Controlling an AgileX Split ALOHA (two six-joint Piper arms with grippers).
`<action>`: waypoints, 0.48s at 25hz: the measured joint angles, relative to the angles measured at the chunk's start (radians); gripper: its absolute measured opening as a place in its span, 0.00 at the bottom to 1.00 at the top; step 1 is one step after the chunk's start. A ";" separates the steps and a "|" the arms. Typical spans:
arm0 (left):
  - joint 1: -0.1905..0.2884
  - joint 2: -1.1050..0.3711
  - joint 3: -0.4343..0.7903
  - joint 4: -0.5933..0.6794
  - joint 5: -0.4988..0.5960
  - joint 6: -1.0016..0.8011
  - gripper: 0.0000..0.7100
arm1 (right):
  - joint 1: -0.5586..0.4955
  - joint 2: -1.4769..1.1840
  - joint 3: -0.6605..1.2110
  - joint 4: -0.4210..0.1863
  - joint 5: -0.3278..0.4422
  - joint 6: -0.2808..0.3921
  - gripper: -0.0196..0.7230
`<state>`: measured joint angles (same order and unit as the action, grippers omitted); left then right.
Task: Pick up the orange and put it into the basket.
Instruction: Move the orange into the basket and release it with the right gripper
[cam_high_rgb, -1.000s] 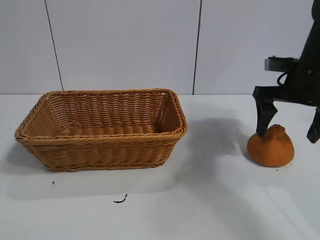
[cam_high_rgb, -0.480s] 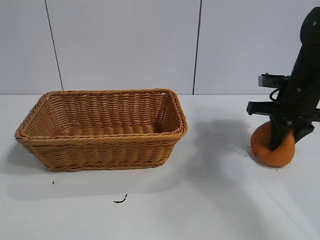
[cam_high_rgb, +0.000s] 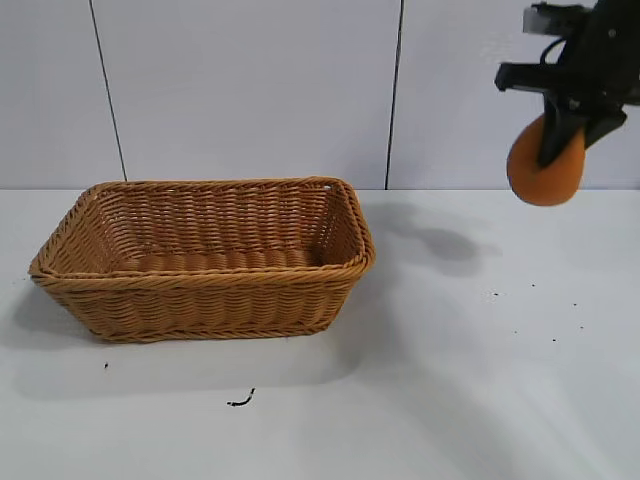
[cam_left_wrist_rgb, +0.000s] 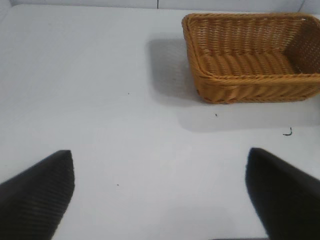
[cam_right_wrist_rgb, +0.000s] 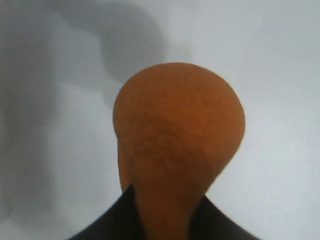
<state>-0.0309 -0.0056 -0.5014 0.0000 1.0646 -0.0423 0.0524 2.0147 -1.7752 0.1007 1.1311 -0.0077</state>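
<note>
High at right: right gripper (cam_high_rgb: 562, 135) clenched on the orange (cam_high_rgb: 541, 172), held in the air well above the table (cam_high_rgb: 480, 380).
Orange: hangs below the fingers, well apart from the basket (cam_high_rgb: 205, 258).
Basket: sits on the table at left.
Left gripper (cam_left_wrist_rgb: 160, 192): fingers spread wide, nothing between them, above bare table.

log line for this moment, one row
phase: carry | right pincer: shut on orange, raised above table | basket: empty, on table | left pincer: open, idle
</note>
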 joint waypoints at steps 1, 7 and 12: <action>0.000 0.000 0.000 0.000 0.000 0.000 0.94 | 0.015 0.000 -0.027 0.000 0.009 0.008 0.09; 0.000 0.000 0.000 0.000 0.000 0.000 0.94 | 0.138 0.000 -0.118 0.000 0.011 0.047 0.09; 0.000 0.000 0.000 0.000 0.000 0.000 0.94 | 0.275 0.009 -0.123 0.001 -0.008 0.081 0.09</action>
<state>-0.0309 -0.0056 -0.5014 0.0000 1.0646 -0.0423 0.3276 2.0239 -1.8979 0.1019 1.1234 0.0734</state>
